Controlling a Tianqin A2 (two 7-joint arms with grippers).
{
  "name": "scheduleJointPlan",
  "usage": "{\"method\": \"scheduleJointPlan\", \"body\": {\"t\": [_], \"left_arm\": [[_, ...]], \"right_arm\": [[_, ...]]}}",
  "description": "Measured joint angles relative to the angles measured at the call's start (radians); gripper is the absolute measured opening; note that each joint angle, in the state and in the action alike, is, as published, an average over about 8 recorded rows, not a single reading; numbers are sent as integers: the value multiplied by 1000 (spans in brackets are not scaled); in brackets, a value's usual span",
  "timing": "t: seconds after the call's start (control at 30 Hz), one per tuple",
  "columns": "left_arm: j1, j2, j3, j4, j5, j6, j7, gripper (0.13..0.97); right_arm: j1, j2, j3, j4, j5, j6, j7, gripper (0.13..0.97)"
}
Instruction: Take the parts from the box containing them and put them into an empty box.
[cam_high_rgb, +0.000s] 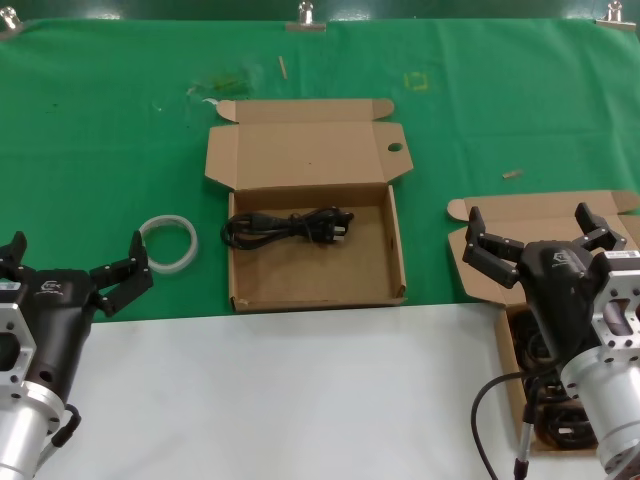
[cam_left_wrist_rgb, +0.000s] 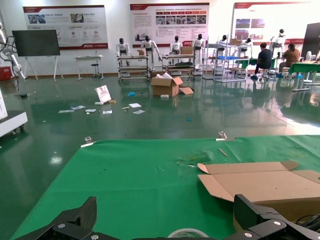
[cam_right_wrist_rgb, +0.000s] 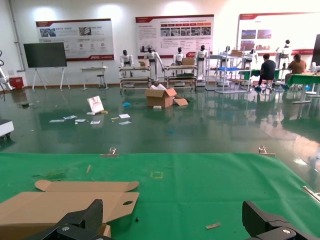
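Green mat (cam_high_rgb: 120, 150), two boxes (cam_high_rgb: 315, 255), visible cables in both

I cannot read any text here; the wall posters (cam_right_wrist_rgb: 174, 31) far beyond my right gripper (cam_right_wrist_rgb: 180, 227) carry print too small to read

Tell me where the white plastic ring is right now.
In the head view, the white plastic ring lies on the green mat on the robot's left, between the left gripper and the box with the oval-holed lid.
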Motion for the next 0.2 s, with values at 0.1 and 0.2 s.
{"method": "scheduleJointPlan", "body": {"t": [0.1, 0.2], "left_arm": [[0, 0, 0, 0, 0, 0, 0, 965], [0, 0, 0, 0, 0, 0, 0, 965]], "right_arm": [[0, 0, 0, 0, 0, 0, 0, 966], [0, 0, 0, 0, 0, 0, 0, 966]]}}
